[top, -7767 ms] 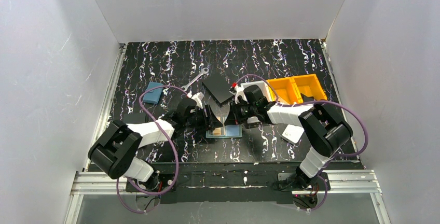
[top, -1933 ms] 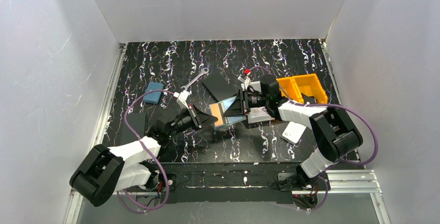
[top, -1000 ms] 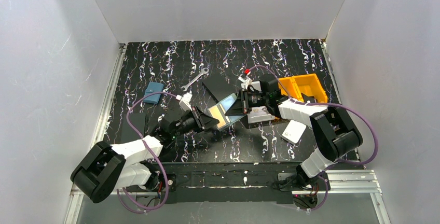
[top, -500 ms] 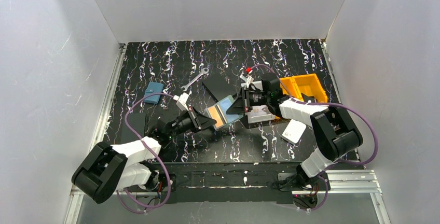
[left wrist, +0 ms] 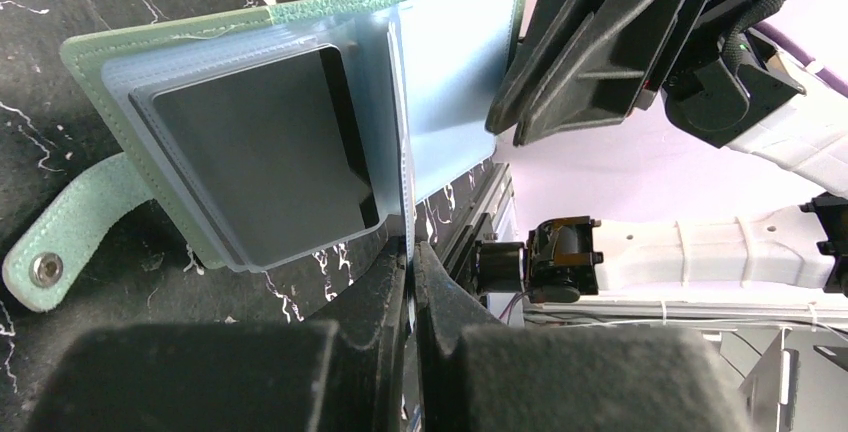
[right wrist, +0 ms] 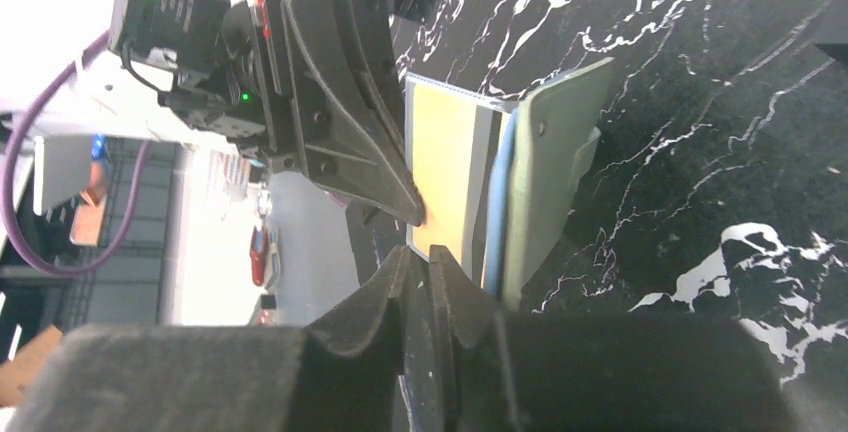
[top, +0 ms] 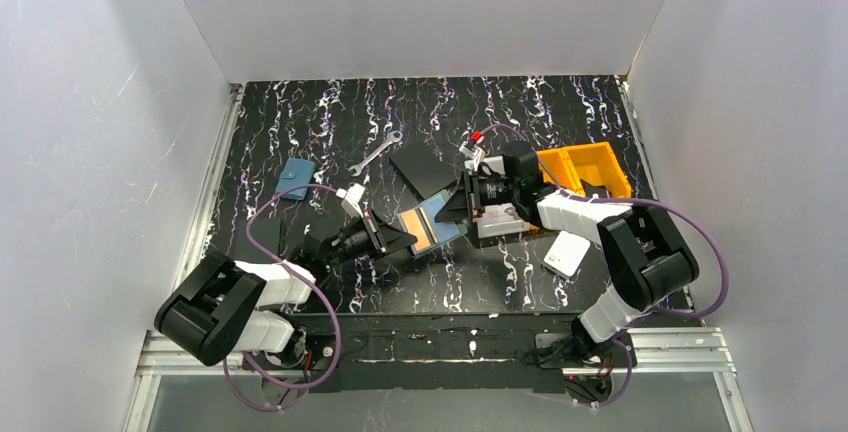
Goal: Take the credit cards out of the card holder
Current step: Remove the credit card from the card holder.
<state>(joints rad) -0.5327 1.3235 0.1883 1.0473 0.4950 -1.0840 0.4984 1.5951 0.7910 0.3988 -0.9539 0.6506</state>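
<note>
the card holder (top: 432,224) stood open and tilted above the middle of the counter (top: 330,122), spanned between the two arms. i could not tell whether its lower edge touched the surface. the left tool (left wrist: 410,252) had its jaws pressed tight together on the thin edge of a pale blue inner leaf (left wrist: 440,102) near the fold. the right tool (right wrist: 418,257) showed only a slim slit between its jaws at the near edge of the tan card (right wrist: 445,172). whether it actually gripped that card, i could not tell. a dark card (left wrist: 255,152) sat in a clear sleeve on the other half of the holder.

the step in hand looked like drawing the tan card out of its pocket, with no card free yet. to do it well, the left tool should act purely as an anchor, holding the leaf without twisting it. the right tool needed to pinch the card alone, not the sleeve around it, then pull straight along the pocket's open direction. a skewed pull would likely jam the card's corner or drag the whole holder along.
</note>
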